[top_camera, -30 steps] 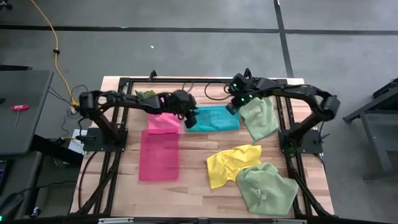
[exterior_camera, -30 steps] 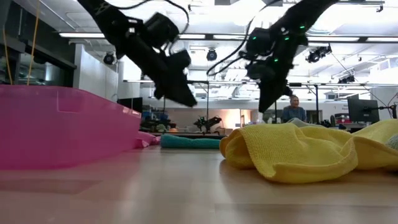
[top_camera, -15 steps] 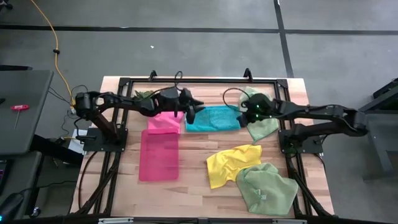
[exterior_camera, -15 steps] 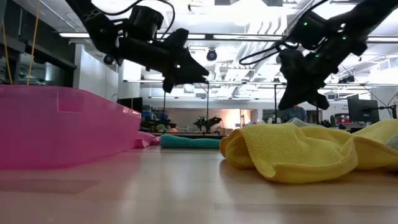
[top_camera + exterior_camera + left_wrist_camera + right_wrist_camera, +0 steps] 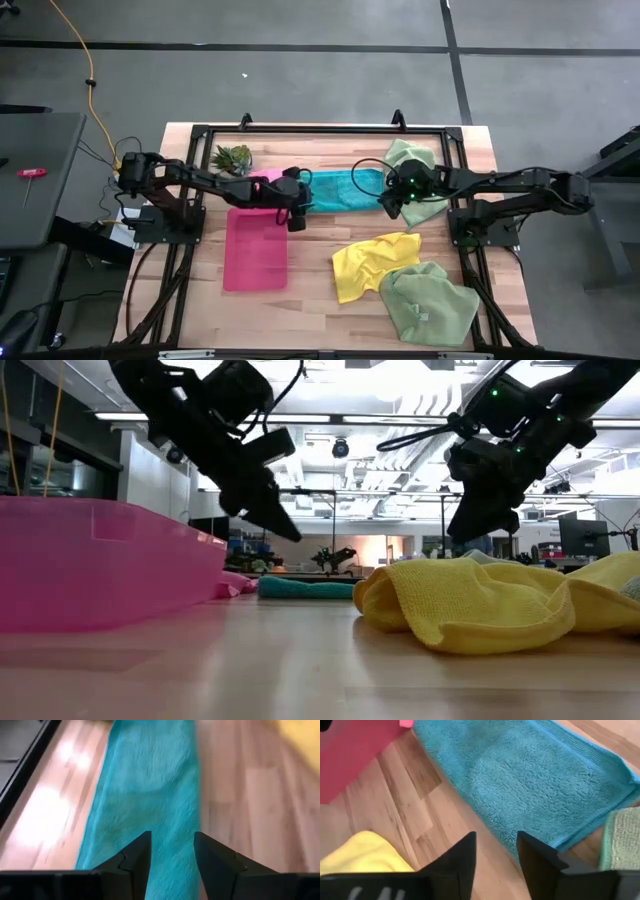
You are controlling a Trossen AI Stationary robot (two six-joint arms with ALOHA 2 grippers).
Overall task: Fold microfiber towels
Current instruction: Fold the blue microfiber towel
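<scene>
Teal towel [image 5: 342, 189] folded flat at table [image 5: 310, 300] rear centre. Left claw [image 5: 172, 851] over its left end, right claw [image 5: 496, 851] over its right edge; both part-open, empty

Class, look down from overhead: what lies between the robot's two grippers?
The flat, folded teal microfiber towel spans the stretch between the left gripper and right gripper, in the high view.

You have a nubby, matt cloth teal towel [image 5: 530, 780] lying on a smooth wooden table [image 5: 310, 290] with a light sheen. At the table's 9 o'clock, the pink tray [image 5: 90, 560] looks like glossy translucent plastic. The yellow towel [image 5: 480, 605] shows a fine woven grain.
</scene>
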